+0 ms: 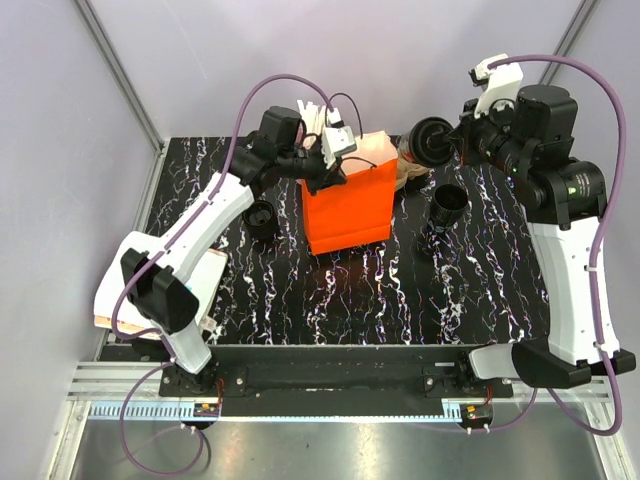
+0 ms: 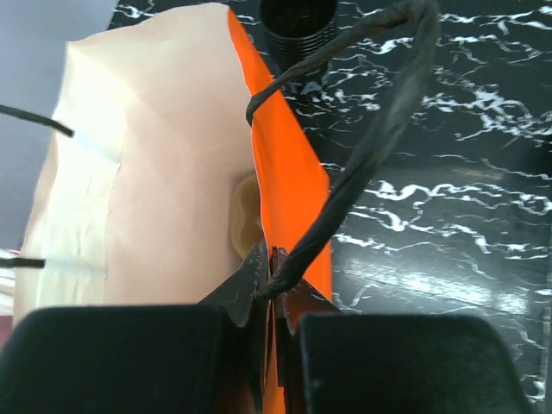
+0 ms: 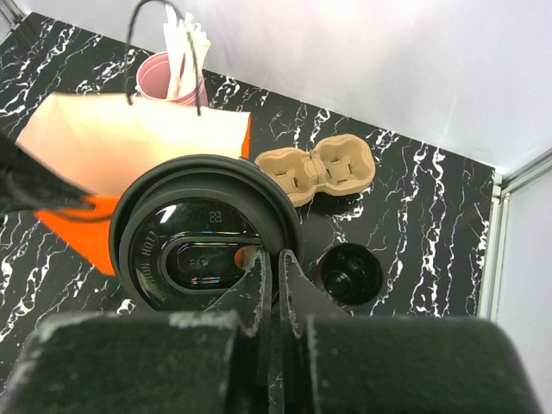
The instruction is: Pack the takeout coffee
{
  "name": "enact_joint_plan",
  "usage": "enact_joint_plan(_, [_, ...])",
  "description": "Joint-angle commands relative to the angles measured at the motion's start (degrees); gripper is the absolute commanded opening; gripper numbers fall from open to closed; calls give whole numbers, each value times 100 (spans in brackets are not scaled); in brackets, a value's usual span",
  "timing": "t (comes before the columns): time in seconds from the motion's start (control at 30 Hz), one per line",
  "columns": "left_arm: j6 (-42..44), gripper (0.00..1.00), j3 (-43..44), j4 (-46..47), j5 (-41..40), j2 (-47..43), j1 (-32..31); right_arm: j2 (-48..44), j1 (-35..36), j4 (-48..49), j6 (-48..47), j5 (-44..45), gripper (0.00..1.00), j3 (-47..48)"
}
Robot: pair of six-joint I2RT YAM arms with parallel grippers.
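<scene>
The takeout coffee [image 1: 432, 140], a clear cup with a black lid [image 3: 203, 237], hangs in the air to the right of the orange paper bag [image 1: 350, 205]. My right gripper [image 1: 456, 138] is shut on the lid's rim, as the right wrist view [image 3: 278, 263] shows. My left gripper [image 1: 335, 165] is shut on the bag's top edge at the base of its black handle [image 2: 379, 129], seen in the left wrist view [image 2: 269, 263]. The bag [image 2: 164, 172] stands upright with its mouth open. It also shows in the right wrist view [image 3: 129, 147], just beyond the cup.
A taller black cup stack [image 1: 447, 205] [image 3: 349, 273] stands below the held cup. A cardboard carrier [image 1: 412, 170] [image 3: 315, 168] lies right of the bag. A squat black ringed piece [image 1: 262, 218] [image 2: 297, 21] sits left of the bag. A pink cup of stirrers [image 1: 315, 112] [image 3: 172, 82] stands behind.
</scene>
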Motion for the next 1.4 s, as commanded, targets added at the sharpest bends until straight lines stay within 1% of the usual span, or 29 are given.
enact_joint_plan(0.0, [-578,4,-373,353,-473,-584,-247,33,-35,64,148,113,0,352])
enact_joint_plan(0.17, [-1264,3,-1138,968,-1052,-1120,-485,139,-35,-49,314,210,0,475])
enact_joint_plan(0.3, [-1624,3,-1621,1276,-1501,-1394,-766,445,-35,-401,543,-62,0,852])
enact_joint_plan(0.43, [-1862,3,-1719,1294,-1826,-1464,-951,596,-35,-524,789,-378,0,968])
enact_joint_plan(0.57, [-2003,4,-1877,1338,-2038,-1543,-1136,631,-35,-542,904,-904,0,863])
enact_joint_plan(0.6, [-2055,6,-1912,1338,-2047,-1552,-1171,631,-35,-542,1078,-1002,0,836])
enact_joint_plan(0.7, [-2100,10,-1965,1338,-2108,-1605,-1259,649,-35,-525,1150,-1187,0,731])
enact_joint_plan(0.73, [-2100,14,-1983,1329,-2152,-1623,-1277,649,-35,-525,1150,-1214,0,713])
enact_joint_plan(0.8, [-2143,18,-2009,1320,-2187,-1640,-1312,640,-27,-516,1158,-1275,0,651])
enact_joint_plan(0.83, [-2152,23,-2009,1320,-2188,-1666,-1321,631,-35,-524,1176,-1354,0,634])
enact_joint_plan(0.93, [-2126,34,-2009,1259,-2109,-1684,-1365,613,-35,-516,1202,-1503,0,572])
enact_joint_plan(1.03, [-2056,40,-1930,1162,-1951,-1737,-1382,570,-27,-525,1194,-1530,0,519])
enact_joint_plan(1.07, [-2038,45,-1852,1136,-1907,-1746,-1382,561,-35,-516,1202,-1539,0,476])
enact_joint_plan(1.13, [-1986,52,-1772,1022,-1810,-1807,-1382,552,-44,-498,1211,-1565,0,432])
enact_joint_plan(1.17, [-1968,58,-1676,978,-1784,-1825,-1382,543,-44,-498,1203,-1583,0,405])
enact_joint_plan(1.23, [-1863,63,-1570,802,-1713,-1895,-1382,543,-27,-498,1211,-1609,0,396])
enact_joint_plan(1.27, [-1801,68,-1483,758,-1704,-1930,-1382,543,-18,-498,1211,-1618,0,405])
enact_joint_plan(1.37, [-1652,73,-1307,574,-1713,-2044,-1382,552,-27,-507,1211,-1636,0,414])
